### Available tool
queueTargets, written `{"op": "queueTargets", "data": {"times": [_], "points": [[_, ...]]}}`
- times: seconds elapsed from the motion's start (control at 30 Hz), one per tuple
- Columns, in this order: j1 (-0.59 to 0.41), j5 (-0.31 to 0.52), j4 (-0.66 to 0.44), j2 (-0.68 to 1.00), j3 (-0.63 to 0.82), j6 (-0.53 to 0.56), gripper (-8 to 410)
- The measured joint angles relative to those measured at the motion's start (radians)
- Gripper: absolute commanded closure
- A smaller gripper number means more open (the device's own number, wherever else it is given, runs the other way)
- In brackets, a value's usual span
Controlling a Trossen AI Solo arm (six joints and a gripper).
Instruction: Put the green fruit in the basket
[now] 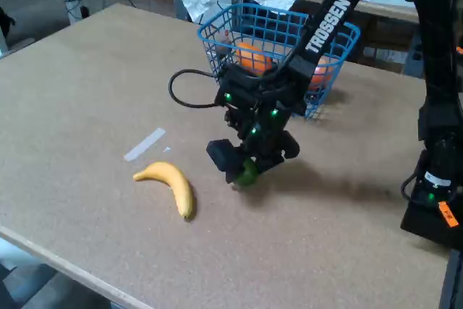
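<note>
In the fixed view, the green fruit (pixel 249 173) shows only as a small green patch between the black fingers of my gripper (pixel 246 166), low over the board near its middle. The jaws look closed around the fruit, which is mostly hidden by them; I cannot tell whether it still touches the board. The blue wire basket (pixel 217 28) stands behind the gripper at the back of the board, with orange fruit inside it (pixel 252 56).
A yellow banana (pixel 171 184) lies left of the gripper. A strip of clear tape (pixel 145 144) sits above the banana. The arm's black base (pixel 434 200) stands at the right edge. A black cable (pixel 181 95) loops left of the wrist.
</note>
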Motion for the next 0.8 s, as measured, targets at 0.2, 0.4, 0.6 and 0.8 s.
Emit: {"op": "queueTargets", "data": {"times": [0.2, 0.4, 0.6, 0.8], "points": [[0.002, -0.024, 0.012, -0.043, 0.013, -0.009, 398], [0.003, -0.033, -0.003, -0.126, 0.063, -0.044, 398], [0.003, -0.022, -0.099, -0.197, 0.172, -0.1, 398], [0.0, 0.048, -0.272, -0.234, 0.333, -0.166, 398]]}}
